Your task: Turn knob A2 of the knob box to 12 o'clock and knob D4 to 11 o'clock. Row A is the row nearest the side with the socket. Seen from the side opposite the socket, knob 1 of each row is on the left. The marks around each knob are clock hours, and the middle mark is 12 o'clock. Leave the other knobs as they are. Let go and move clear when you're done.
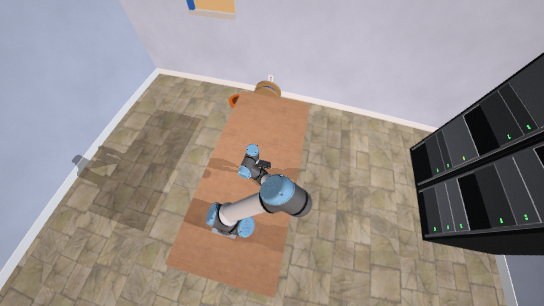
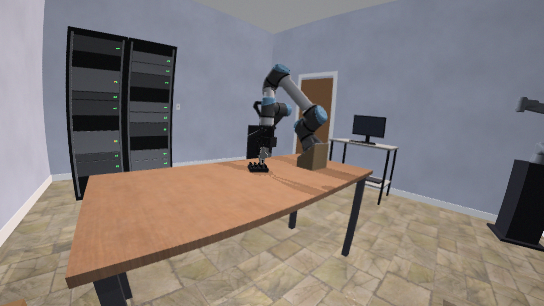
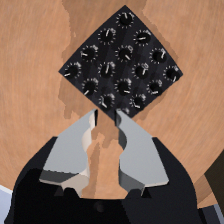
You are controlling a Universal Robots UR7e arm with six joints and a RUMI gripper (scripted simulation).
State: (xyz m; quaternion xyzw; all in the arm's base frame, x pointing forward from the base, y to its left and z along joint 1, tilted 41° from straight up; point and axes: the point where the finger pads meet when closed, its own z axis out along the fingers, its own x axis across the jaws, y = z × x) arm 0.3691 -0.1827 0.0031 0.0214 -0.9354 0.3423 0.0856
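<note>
gripper (image 3: 106, 116) narrow, empty, above knob box (image 3: 120, 62) near corner | risk: knobs tight, I bump neighbour | socket side unseen, may misread A2

The top view looks steeply down from high up on the long brown wooden table (image 1: 260, 130). The exterior view stands far off, facing along it. The wrist view looks closely down. All share the table.

My arm (image 2: 295, 95) rises from its base, folds at the elbow and drops the wrist straight down. My gripper (image 3: 105, 113) points toward 12 o'clock in the wrist view, fingers nearly closed, a narrow gap between them, gripping nothing.
</note>
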